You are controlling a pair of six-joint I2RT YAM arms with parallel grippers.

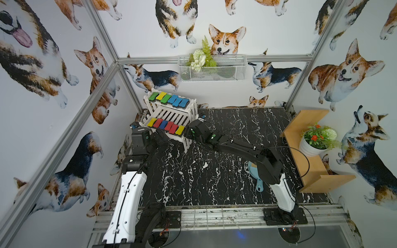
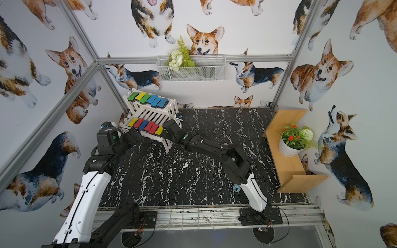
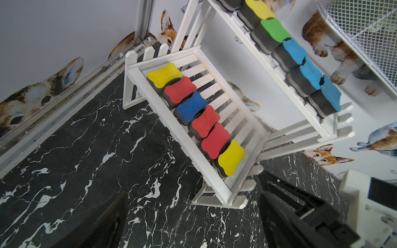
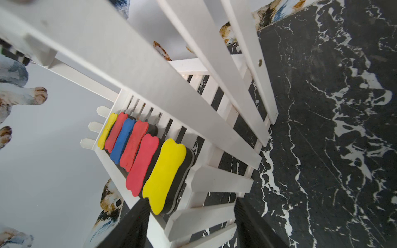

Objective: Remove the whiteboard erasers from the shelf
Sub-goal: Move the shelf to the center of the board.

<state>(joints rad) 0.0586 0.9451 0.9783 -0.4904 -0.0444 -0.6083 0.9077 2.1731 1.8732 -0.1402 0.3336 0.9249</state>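
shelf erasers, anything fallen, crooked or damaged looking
Nothing stands out. Six whiteboard erasers sit in a tight row on each tier of the white shelf, coloured tops up, some overlapping slightly. None lies on the marble table.

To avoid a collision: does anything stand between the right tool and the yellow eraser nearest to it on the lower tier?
Yes, partly. The shelf's end pickets stand between the right tool and that yellow eraser. The eraser's top is uncovered, so from above nothing visible blocks it.
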